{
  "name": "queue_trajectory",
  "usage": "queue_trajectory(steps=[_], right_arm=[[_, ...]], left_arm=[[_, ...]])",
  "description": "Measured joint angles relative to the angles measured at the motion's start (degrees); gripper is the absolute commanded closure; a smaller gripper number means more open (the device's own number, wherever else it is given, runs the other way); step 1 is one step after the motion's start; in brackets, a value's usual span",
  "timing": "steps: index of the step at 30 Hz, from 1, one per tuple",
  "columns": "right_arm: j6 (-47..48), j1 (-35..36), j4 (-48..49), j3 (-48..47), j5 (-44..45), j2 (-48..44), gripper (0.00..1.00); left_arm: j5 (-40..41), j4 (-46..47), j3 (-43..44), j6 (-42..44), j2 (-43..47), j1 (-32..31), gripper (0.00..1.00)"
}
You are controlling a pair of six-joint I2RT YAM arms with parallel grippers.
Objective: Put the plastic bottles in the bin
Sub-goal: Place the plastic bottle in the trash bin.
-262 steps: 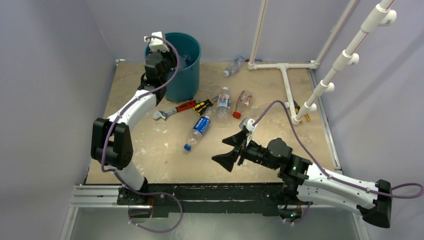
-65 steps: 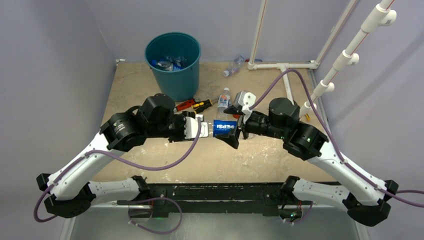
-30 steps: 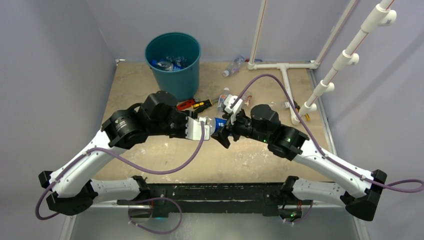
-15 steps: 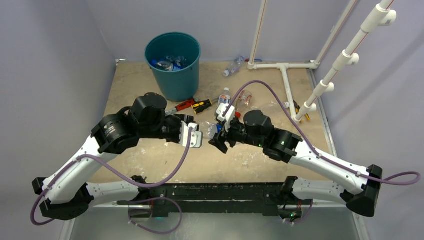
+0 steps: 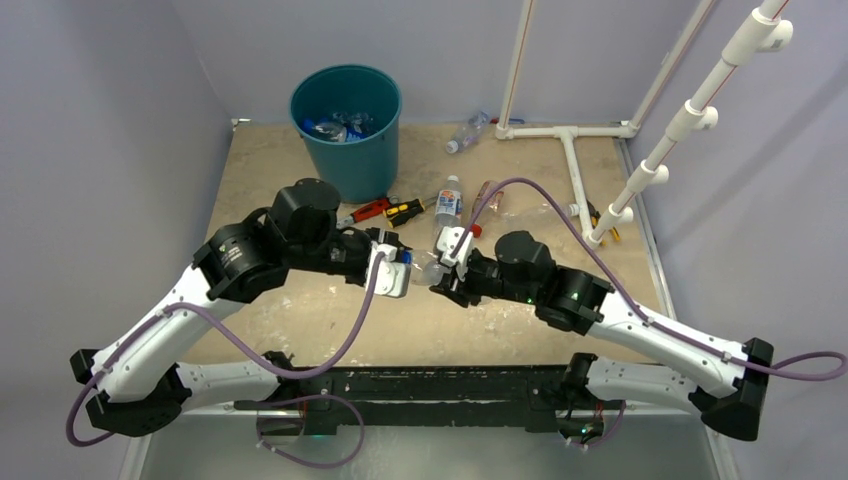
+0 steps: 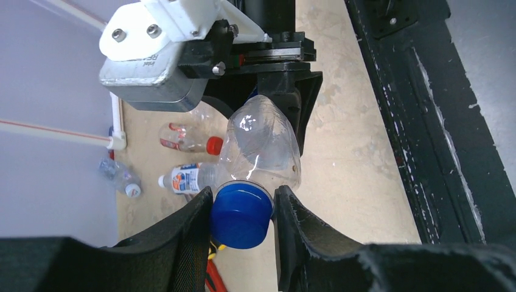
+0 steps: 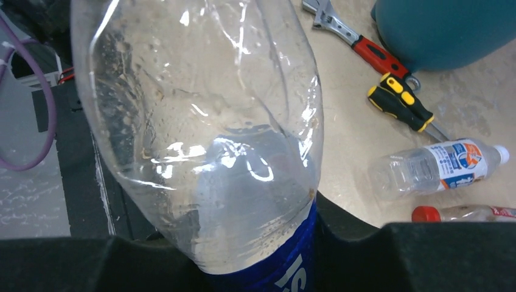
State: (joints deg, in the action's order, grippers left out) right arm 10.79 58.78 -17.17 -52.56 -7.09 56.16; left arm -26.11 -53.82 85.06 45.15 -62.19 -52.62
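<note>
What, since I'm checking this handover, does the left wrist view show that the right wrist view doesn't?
Only left wrist: the blue cap pinched in the left gripper, and a third loose bottle. Only right wrist: the bin, the blue label on the held bottle, the wrench and screwdriver plainly, not as slivers. Both: the held bottle, the white-capped bottle, the red-capped bottle.

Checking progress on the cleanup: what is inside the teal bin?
Inside the bin, several clear bottles lie piled, at least one with a blue label. The pile and the near wall hide whatever lies deeper, so an exact count is impossible.
</note>
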Motion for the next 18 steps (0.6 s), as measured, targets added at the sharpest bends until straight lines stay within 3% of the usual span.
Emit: queue_trajectory(steps=[1,2,6,12,18], right_arm=[[0.2,0.1,0.1,0.1,-0.2,-0.4,0.73],[0.2,0.2,0.3,0.3,-0.4,-0.8,0.75],[-0.3,0.2,2.5,2.0,-1.2,-3.3,0.76],[-6.0,0.9,13.9,5.0,-1.9,-9.7,0.75],[-13.4,0.9,27.6,13.2,-1.4,-18.4,0.75]], left_arm=[[-0.4,0.4,0.0,0.0,0.2,0.0,1.00],[-0.9,0.9,0.0,-0.1,0.4,0.0,0.87],[-2.0,4.1,-1.2,-0.6,1.7,-0.5,0.13],[2.5,16.1,-8.7,-4.4,6.2,-0.5,0.04],[8.9,35.4,-22.0,-18.3,16.0,-0.5,0.01]])
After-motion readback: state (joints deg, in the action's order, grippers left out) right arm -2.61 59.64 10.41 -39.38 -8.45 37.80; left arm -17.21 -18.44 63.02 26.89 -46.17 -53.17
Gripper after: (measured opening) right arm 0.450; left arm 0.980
